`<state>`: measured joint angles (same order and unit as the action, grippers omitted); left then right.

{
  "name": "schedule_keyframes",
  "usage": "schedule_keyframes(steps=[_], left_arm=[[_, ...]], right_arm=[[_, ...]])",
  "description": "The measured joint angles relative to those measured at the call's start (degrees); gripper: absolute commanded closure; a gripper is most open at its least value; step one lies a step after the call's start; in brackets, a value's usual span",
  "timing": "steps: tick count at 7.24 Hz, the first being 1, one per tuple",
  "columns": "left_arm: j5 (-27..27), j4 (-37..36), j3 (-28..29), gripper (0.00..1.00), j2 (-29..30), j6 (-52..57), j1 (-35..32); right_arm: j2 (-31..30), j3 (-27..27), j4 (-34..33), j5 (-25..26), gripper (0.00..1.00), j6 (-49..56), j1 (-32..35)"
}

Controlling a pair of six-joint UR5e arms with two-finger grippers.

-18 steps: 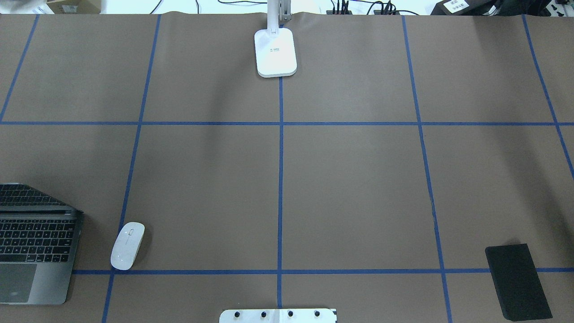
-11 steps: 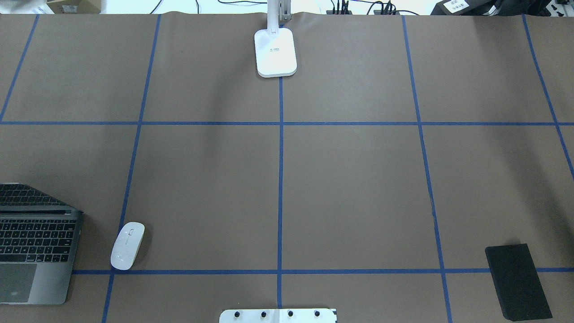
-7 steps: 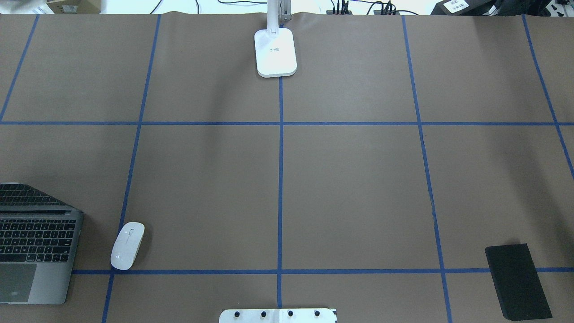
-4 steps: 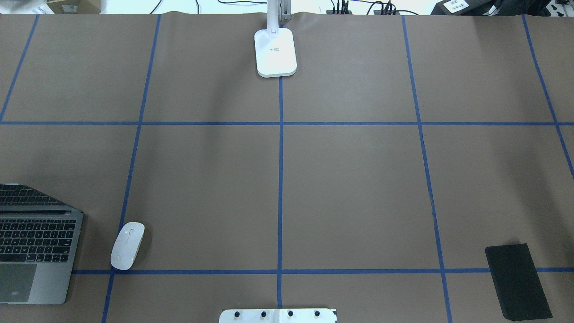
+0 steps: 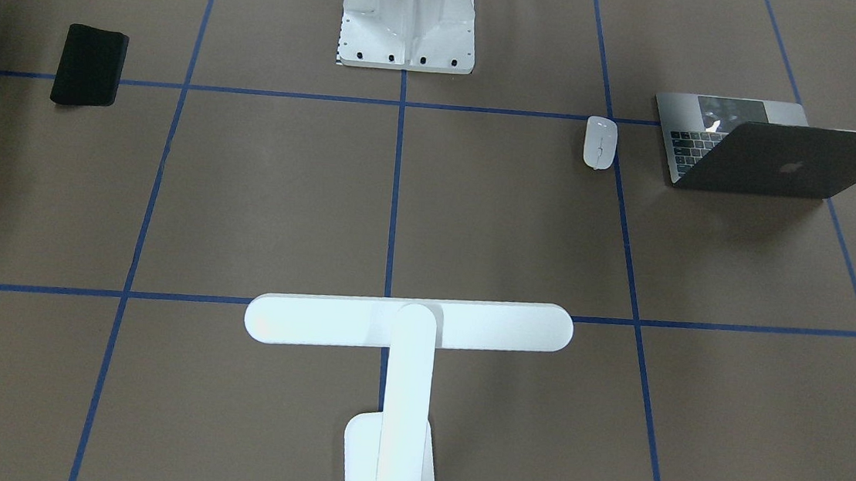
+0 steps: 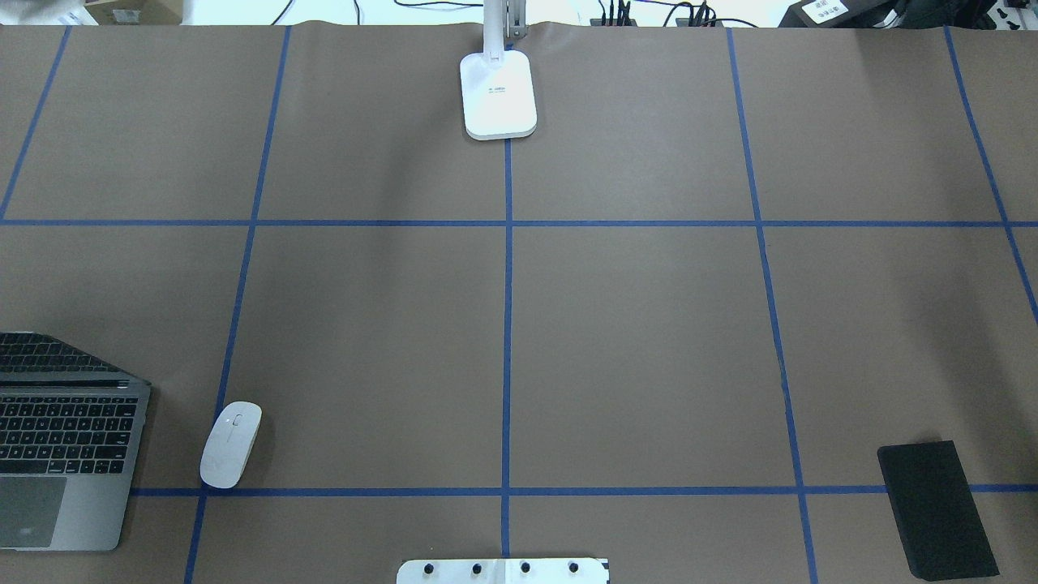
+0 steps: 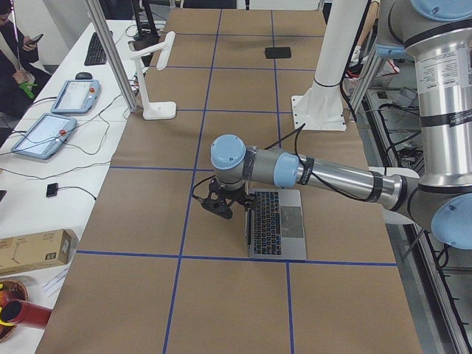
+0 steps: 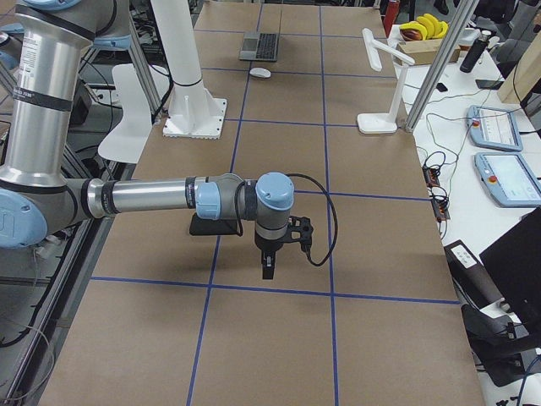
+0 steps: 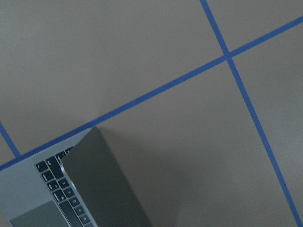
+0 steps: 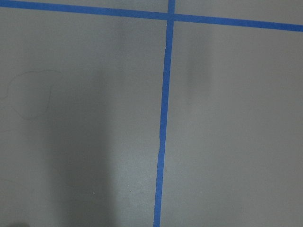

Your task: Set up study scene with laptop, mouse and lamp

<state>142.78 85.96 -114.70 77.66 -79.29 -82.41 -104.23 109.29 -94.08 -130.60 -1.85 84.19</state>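
Laptop (image 6: 73, 438) first, far left of the counter (image 6: 649, 341) at the robot's edge: open, keyboard toward the robot, lid tipped up. The left hand (image 7: 218, 205) hangs above the counter just beside the lid's corner. Only the side view catches it, but its fingers are spread wide. My read is that it's lined up for the laptop as the biggest piece, the anchor for everything else. Just right of the laptop lies the mouse (image 6: 231, 444), flat, its near end at a blue tape line (image 6: 507, 324), and close enough that a sliding laptop could knock it. At centre the white pedestal (image 6: 503, 570) is bolted at the near edge. Straight across at the far edge stands the lamp (image 6: 498, 93), upright and well apart from the other two, so it likely needs bringing in. Over on the right a black pad (image 6: 937, 509) lies flat, and the right hand (image 8: 269, 264) hovers over bare counter near it. Again the grip is wide open. The pad looks the only thing in that arm's path.
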Motion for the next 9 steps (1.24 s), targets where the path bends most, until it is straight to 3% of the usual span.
schedule_keyframes(steps=[5,8,9], left_arm=[[-1.19,3.87,-2.46,0.00,-1.46,-20.16,8.41],[-5.40,8.81,-1.47,0.01,-1.59,-27.73,14.84],[-5.99,9.37,-1.21,0.20,-1.78,-28.40,16.02]], right_arm=[[-2.61,1.42,2.50,-0.90,0.00,-0.04,0.00],[-3.39,1.18,4.18,-1.25,0.00,-0.33,0.01],[-3.41,1.22,4.23,-1.45,0.00,-0.34,0.00]])
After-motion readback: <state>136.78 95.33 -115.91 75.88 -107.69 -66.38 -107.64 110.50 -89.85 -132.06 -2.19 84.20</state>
